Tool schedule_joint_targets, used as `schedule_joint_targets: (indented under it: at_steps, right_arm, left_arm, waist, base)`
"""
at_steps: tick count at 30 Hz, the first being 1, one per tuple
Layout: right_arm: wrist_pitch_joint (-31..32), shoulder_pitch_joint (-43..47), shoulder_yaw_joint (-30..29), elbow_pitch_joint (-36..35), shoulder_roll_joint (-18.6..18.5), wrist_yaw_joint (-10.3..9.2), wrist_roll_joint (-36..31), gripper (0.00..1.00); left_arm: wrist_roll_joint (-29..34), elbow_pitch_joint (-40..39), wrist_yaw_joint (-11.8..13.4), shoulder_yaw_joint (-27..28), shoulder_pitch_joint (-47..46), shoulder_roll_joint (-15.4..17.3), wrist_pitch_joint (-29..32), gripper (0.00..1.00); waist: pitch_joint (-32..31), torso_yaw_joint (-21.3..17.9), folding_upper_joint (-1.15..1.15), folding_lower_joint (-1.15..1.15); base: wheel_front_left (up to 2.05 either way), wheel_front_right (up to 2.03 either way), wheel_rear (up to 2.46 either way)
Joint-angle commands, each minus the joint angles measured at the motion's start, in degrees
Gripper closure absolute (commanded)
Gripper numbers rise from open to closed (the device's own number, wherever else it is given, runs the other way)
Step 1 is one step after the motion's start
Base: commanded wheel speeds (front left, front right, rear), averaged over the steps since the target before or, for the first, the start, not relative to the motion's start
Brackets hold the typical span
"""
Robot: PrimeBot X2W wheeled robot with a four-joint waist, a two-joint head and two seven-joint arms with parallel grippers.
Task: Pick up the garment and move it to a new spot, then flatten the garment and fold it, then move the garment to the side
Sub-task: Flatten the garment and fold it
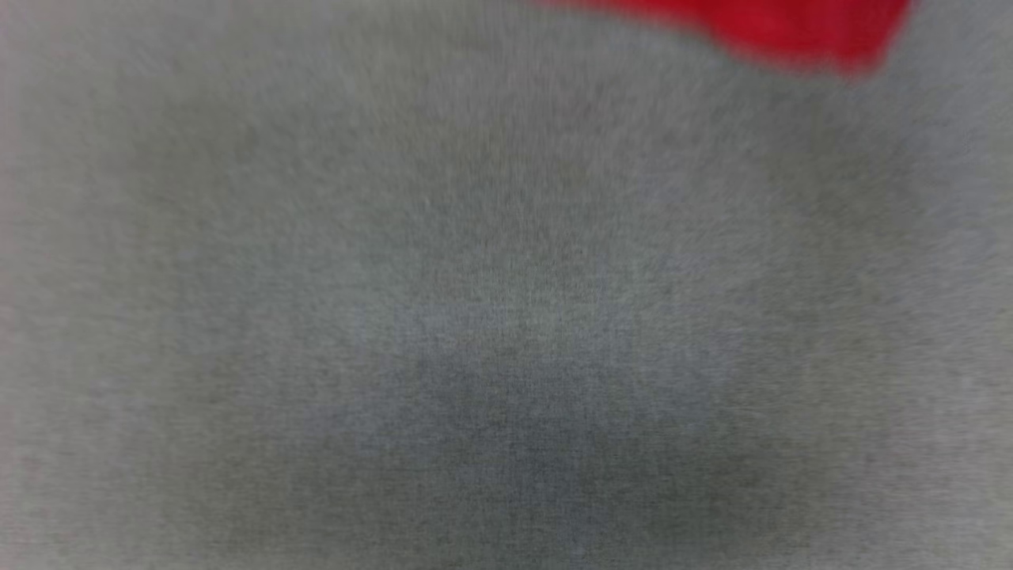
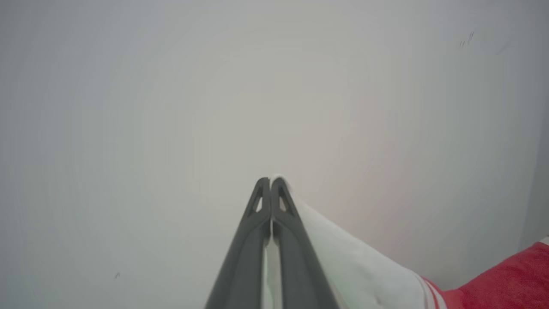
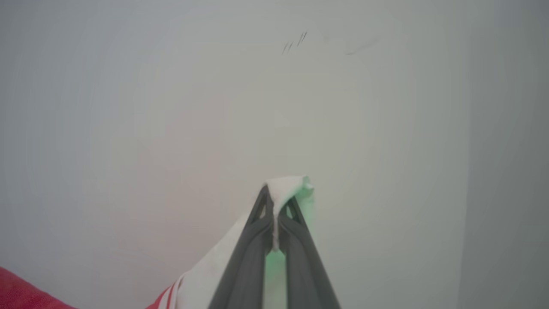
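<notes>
The garment, a red jersey with white sleeve ends and red-and-white stripe trim, is held by both grippers. In the left wrist view my left gripper is shut on a white sleeve end of the garment, which trails down to the right into the red body. In the right wrist view my right gripper is shut on the other white sleeve end of the garment, which bunches over the fingertips and trails down to the left. In the blurred head view a red corner of the garment shows at the top right.
A grey cloth-covered surface spreads across the blurred head view. Both wrist views look at a pale, plain surface with a few faint dark marks.
</notes>
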Motion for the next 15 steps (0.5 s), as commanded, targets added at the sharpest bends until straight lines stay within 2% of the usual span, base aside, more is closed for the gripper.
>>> schedule_joint_targets:
  at_steps: [1, 4, 8, 12, 15]
  right_arm:
    - [-0.82, -2.22, -1.33, -0.10, -0.54, -0.05, -1.44, 1.00]
    - [-1.30, -4.52, -3.67, -3.85, -0.54, -0.06, -6.68, 1.00]
    - [-1.25, -1.03, -3.96, -7.99, -0.09, -0.03, -10.69, 1.00]
    - [-1.29, 2.92, -3.51, -6.59, 0.19, -0.06, -8.81, 1.00]
    - [-1.28, 6.96, -1.88, -3.44, 0.35, -0.06, -5.49, 1.00]
  left_arm:
    - [0.18, 0.41, -0.54, 0.37, -1.93, -0.61, -2.13, 1.00]
    - [0.40, 1.56, -2.10, 0.75, -5.02, -0.98, -6.92, 1.00]
    - [-0.82, 3.46, -4.02, 1.55, -4.33, -0.84, -12.12, 1.00]
    - [-2.10, 6.81, -5.25, 0.70, -0.55, -1.65, -12.55, 1.00]
    - [-3.71, 9.54, -5.70, -0.22, 3.52, -2.33, -9.63, 1.00]
  waist:
    - [12.38, 0.94, 0.00, 0.00]
    - [15.98, 1.92, 0.00, 0.00]
    - [19.01, 2.87, 0.00, 0.00]
    - [19.11, 3.83, 0.00, 0.00]
    - [17.49, 4.26, 0.00, 0.00]
  base:
    - [0.00, 0.00, 0.00]
    - [0.00, 0.00, 0.00]
    - [0.00, 0.00, 0.00]
    - [0.00, 0.00, 0.00]
    - [0.00, 0.00, 0.00]
